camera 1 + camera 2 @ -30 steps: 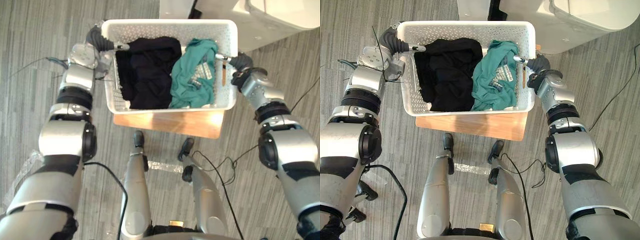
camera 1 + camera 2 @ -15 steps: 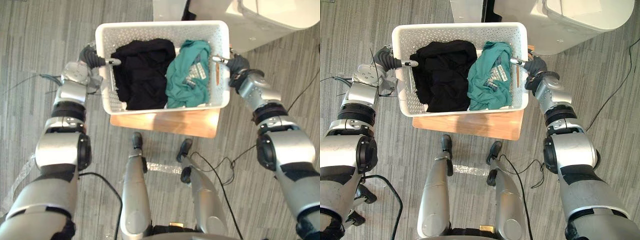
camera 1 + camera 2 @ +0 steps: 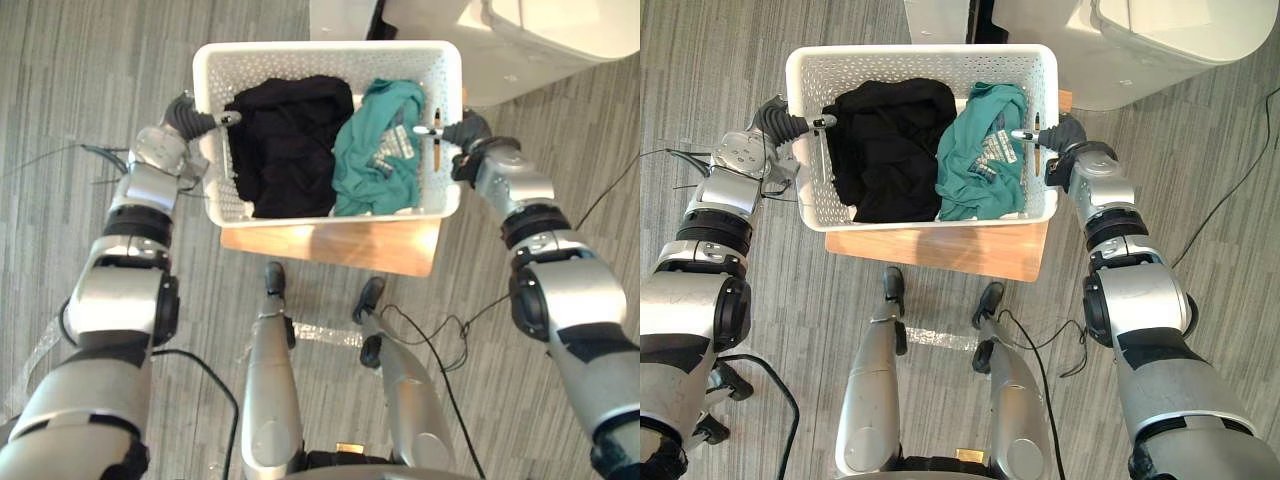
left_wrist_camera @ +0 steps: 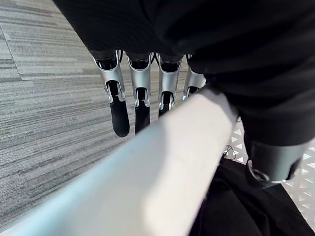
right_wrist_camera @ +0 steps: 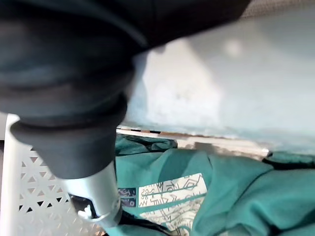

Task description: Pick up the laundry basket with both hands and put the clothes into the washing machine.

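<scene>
1. Since the laundry basket must lift level, my left hand is closing on its rim.
2. My right hand meets the opposite rim; its grasp I cannot tell.
3. It is over the wooden stand.

Washer just past basket far-R corner — floor open L; wood stand below.
</scene>
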### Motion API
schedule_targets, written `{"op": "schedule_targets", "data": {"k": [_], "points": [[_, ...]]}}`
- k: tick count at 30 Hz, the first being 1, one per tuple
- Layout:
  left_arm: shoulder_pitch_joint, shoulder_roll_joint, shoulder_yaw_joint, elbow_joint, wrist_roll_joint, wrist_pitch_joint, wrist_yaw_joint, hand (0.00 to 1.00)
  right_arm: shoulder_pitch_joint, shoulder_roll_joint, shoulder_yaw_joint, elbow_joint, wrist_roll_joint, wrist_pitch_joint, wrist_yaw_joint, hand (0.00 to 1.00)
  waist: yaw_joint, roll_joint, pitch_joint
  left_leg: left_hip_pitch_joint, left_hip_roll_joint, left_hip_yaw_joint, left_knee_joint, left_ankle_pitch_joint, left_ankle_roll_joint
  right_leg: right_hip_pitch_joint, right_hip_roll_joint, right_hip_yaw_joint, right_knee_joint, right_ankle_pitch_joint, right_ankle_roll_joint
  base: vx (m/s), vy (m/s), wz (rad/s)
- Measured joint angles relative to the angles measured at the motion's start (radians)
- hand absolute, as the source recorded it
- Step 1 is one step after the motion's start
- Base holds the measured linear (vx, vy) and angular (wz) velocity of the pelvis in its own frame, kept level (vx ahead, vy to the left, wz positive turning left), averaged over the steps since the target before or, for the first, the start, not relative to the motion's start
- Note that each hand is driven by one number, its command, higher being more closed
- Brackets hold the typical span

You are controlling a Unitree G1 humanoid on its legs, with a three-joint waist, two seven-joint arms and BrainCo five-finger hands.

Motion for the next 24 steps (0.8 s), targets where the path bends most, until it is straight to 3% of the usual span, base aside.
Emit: {"op": "schedule_targets", "data": {"k": [4, 6, 9, 11, 14, 16, 19, 20, 24], "points": [[0.027, -0.015, -0.039, -0.082, 0.066, 0.023, 0.077, 1.00, 0.014, -0.002, -0.015, -0.060, -0.118, 0.002, -0.058, 1.00, -0.004, 0.000, 0.000, 0.002, -0.007, -0.009, -0.026, 0.017, 0.000, 0.000, -0.002, -0.012, -0.007, 0.002, -0.002, 0.04, -0.026, 0.09], [0.083, -0.010, -0.118, -0.217, 0.122, 0.061, 0.112, 1.00, 0.073, -0.012, -0.045, -0.155, -0.175, 0.007, -0.090, 1.00, 0.007, 0.000, 0.000, 0.000, -0.010, -0.009, -0.029, 0.017, 0.000, -0.001, -0.004, -0.014, -0.008, 0.002, -0.002, 0.06, -0.008, 0.03], [0.228, -0.004, -0.142, -0.496, 0.215, 0.103, 0.130, 1.00, 0.187, -0.033, -0.106, -0.316, -0.251, 0.017, -0.123, 1.00, 0.011, 0.000, 0.000, -0.004, -0.019, -0.007, -0.030, 0.017, 0.000, -0.004, -0.013, -0.017, -0.009, 0.001, -0.002, 0.08, 0.010, 0.06], [0.305, -0.016, -0.130, -0.615, 0.257, 0.116, 0.131, 1.00, 0.250, -0.035, -0.152, -0.397, -0.271, 0.027, -0.143, 1.00, 0.011, 0.000, 0.000, -0.004, -0.024, -0.003, -0.029, 0.017, 0.000, -0.003, -0.019, -0.018, -0.009, 0.001, -0.002, 0.07, 0.019, 0.04], [0.398, -0.104, -0.046, -0.721, 0.274, 0.119, 0.144, 1.00, 0.330, -0.034, -0.193, -0.524, -0.270, 0.045, -0.159, 1.00, 0.011, 0.000, 0.000, 0.004, -0.025, 0.013, -0.025, 0.017, 0.000, -0.001, -0.024, -0.012, -0.006, 0.001, -0.002, 0.05, 0.007, -0.05], [0.450, -0.188, 0.046, -0.784, 0.188, 0.133, 0.172, 1.00, 0.393, -0.028, -0.212, -0.646, -0.267, 0.052, -0.176, 1.00, 0.012, 0.000, 0.000, 0.036, -0.024, 0.028, -0.029, 0.017, 0.000, 0.014, -0.025, 0.006, 0.003, -0.001, 0.000, 0.03, -0.011, -0.15], [0.523, -0.251, 0.087, -0.873, 0.080, 0.136, 0.194, 1.00, 0.485, -0.001, -0.241, -0.783, -0.238, 0.053, -0.189, 1.00, 0.007, 0.001, 0.000, 0.098, -0.030, 0.041, -0.058, 0.019, 0.004, 0.051, -0.029, 0.018, 0.008, -0.009, 0.000, 0.02, -0.027, -0.10], [0.590, -0.293, 0.113, -0.940, 0.015, 0.124, 0.204, 1.00, 0.562, 0.022, -0.257, -0.874, -0.224, 0.052, -0.195, 1.00, 0.003, 0.002, 0.000, 0.146, -0.034, 0.053, -0.080, 0.021, 0.007, 0.079, -0.036, 0.027, 0.018, -0.024, 0.008, 0.01, -0.026, -0.04], [0.737, -0.343, 0.127, -0.996, -0.136, 0.095, 0.204, 1.00, 0.736, 0.068, -0.262, -0.994, -0.200, 0.054, -0.183, 1.00, -0.002, 0.014, -0.008, 0.236, -0.051, 0.061, -0.094, 0.013, 0.016, 0.134, -0.049, 0.040, 0.063, -0.061, 0.007, 0.01, -0.007, -0.01]]}}
